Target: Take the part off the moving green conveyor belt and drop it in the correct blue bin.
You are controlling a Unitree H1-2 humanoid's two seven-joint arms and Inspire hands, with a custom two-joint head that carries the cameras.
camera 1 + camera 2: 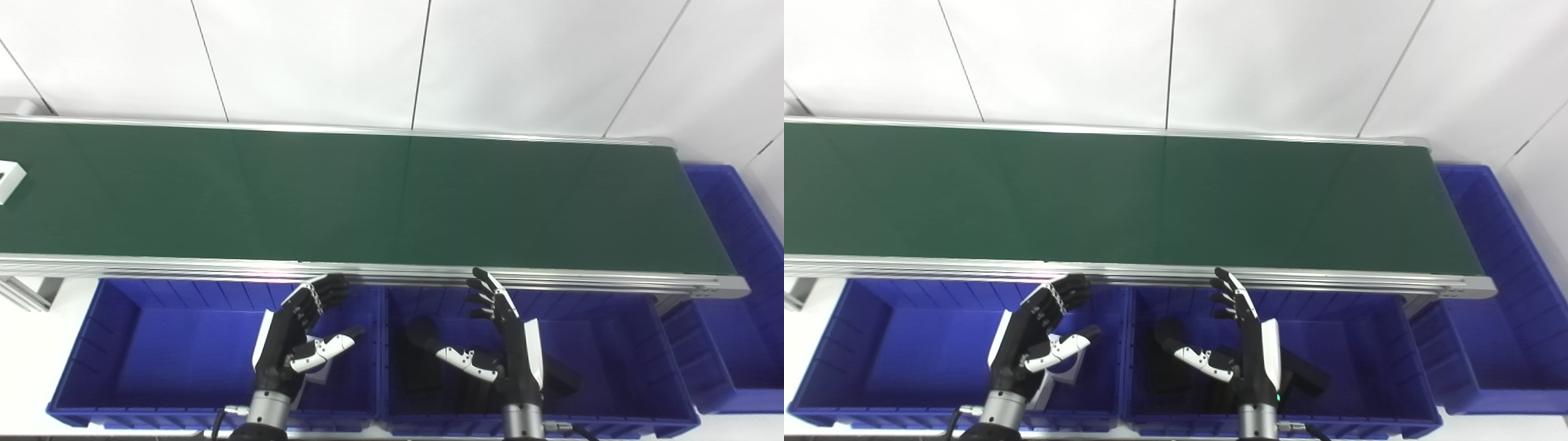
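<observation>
A white frame-shaped part (8, 179) lies on the green conveyor belt (367, 196) at the far left edge of the left eye view; it is out of the right eye view. My left hand (300, 334) is open and empty, held over the left blue bin (122, 355). My right hand (496, 343) is open and empty, held over the middle blue bin (612, 349). Both hands sit just below the belt's near rail, far from the part.
A white part (1062, 373) lies in the left bin under my left hand. Black parts (1304, 373) lie in the middle bin. A third blue bin (735, 288) stands at the belt's right end. White wall panels rise behind the belt.
</observation>
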